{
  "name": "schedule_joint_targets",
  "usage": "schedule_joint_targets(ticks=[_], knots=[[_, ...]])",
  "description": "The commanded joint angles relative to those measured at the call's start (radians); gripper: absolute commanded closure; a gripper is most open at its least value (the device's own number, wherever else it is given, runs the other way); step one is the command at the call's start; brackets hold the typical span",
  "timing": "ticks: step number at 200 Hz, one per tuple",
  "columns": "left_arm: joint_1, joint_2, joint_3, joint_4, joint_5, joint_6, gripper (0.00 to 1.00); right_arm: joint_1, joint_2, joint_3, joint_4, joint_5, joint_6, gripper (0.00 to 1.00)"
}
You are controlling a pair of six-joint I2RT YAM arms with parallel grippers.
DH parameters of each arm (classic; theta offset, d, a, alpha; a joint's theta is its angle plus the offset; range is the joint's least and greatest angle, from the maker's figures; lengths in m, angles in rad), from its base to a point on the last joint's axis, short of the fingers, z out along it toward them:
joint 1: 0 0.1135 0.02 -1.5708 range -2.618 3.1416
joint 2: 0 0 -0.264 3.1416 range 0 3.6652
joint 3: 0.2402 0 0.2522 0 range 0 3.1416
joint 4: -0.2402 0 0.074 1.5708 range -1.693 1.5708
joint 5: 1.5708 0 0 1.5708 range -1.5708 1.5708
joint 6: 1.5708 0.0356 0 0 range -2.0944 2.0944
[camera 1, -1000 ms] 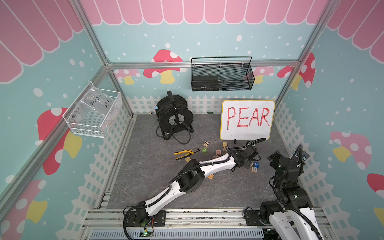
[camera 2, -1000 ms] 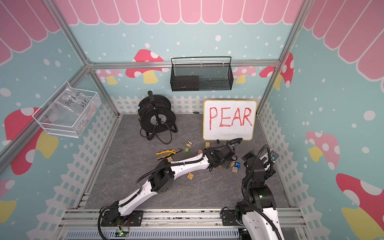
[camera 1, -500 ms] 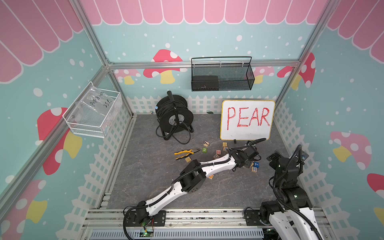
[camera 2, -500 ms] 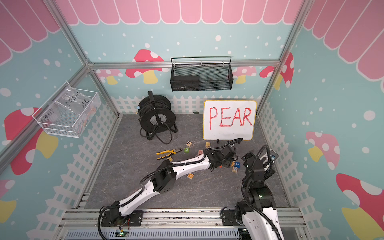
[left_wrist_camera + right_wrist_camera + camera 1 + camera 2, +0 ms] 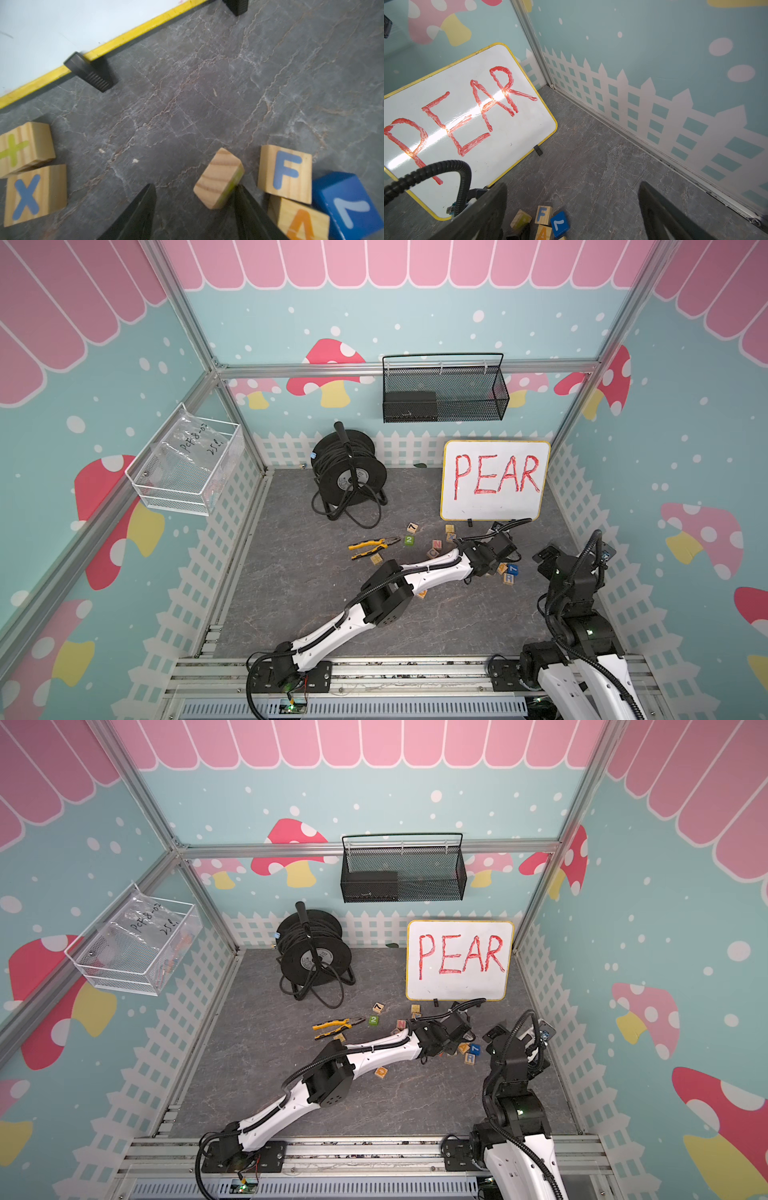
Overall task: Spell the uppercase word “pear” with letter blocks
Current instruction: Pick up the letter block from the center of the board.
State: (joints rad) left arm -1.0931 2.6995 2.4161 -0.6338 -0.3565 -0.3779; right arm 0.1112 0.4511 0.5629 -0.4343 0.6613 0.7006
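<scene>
My left gripper point(image 5: 194, 188) is open and low over the floor in front of the whiteboard. A tilted pale-wood block with a yellow-green face point(image 5: 218, 178) lies between its fingers. It leans on one finger point(image 5: 242, 199), and a gap separates it from the other finger. Beside it lie the orange A block point(image 5: 299, 222), a blue F block point(image 5: 285, 170) and a solid blue 7 cube point(image 5: 349, 203). The blue R block point(image 5: 508, 578) sits just nearer the front. My right gripper point(image 5: 573, 186) hangs wide open to the right of this cluster, holding nothing.
The PEAR whiteboard point(image 5: 494, 481) stands on black feet at the back right. X point(image 5: 31, 197) and plus point(image 5: 18, 147) blocks lie near it. Yellow pliers point(image 5: 372, 547), a green 2 cube point(image 5: 409, 540) and a black cable reel point(image 5: 349, 472) are to the left. The right wall fence point(image 5: 654, 124) is close.
</scene>
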Motion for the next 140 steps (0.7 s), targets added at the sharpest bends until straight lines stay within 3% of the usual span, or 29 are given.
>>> schedule_joint_targets(ticks=[1, 140], knots=[[-0.004, -0.005, 0.015, -0.009, -0.017, 0.028, 0.33, -0.006, 0.0, -0.016, 0.02, 0.001, 0.011, 0.01], [0.059, -0.098, -0.098, 0.099, 0.031, -0.043, 0.31, -0.008, 0.0, -0.024, 0.03, -0.001, 0.008, 0.01]])
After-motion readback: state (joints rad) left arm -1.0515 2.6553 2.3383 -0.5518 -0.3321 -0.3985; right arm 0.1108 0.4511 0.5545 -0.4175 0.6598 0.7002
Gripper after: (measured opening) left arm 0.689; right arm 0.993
